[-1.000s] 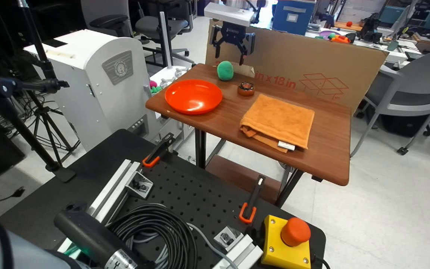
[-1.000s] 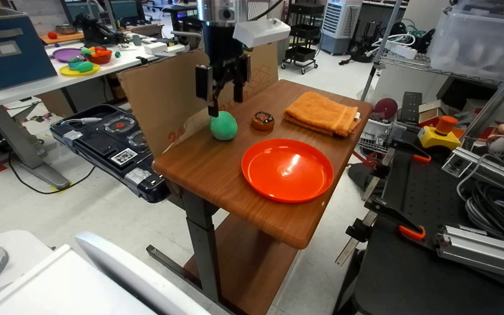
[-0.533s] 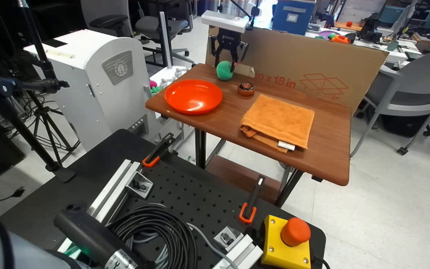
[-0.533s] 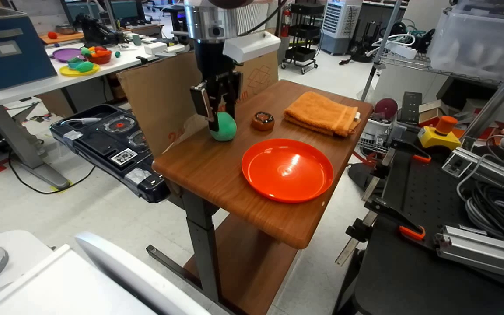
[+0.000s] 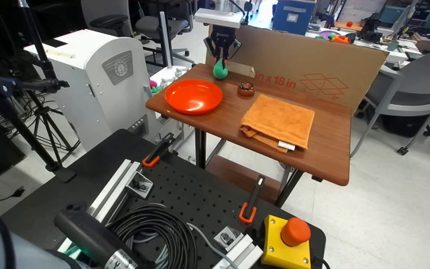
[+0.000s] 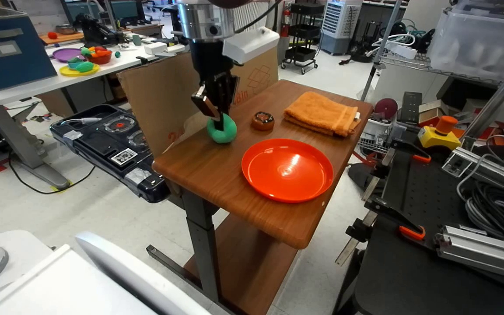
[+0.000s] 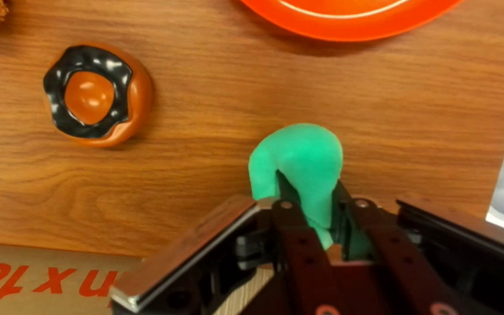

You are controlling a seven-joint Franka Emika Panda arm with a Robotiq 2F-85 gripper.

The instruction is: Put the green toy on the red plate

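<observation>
Close to the cardboard (image 5: pixel 297 59) at the edge of the brown table (image 6: pixel 208 170), a robot hand (image 7: pixel 309 186) points down and squeezes the green toy (image 7: pixel 309 146). Its two dark fingers (image 7: pixel 288 188) press into the toy from both sides, and some green bulges out past one of them. I can't tell if the toy's bottom touches the table. The red plate (image 6: pixel 287 170) sits flat on the table, round and shiny and much wider than the toy. It is near the toy, with a bit of table showing between the two. A little round brown thing (image 7: pixel 90 103) with a wavy black ring on top sits near the toy, but apart from it. Past that lies an orange cloth (image 5: pixel 280 119), folded up, with a small white tag (image 5: pixel 286 145) at its edge. The cardboard has red letters (image 7: pixel 54 281) and a red box drawing (image 5: pixel 323 84) on it. A yellow box (image 5: pixel 274 248) with a fat red button (image 5: pixel 295 231) shows in both exterior views, on a black bench (image 5: pixel 99 172)
</observation>
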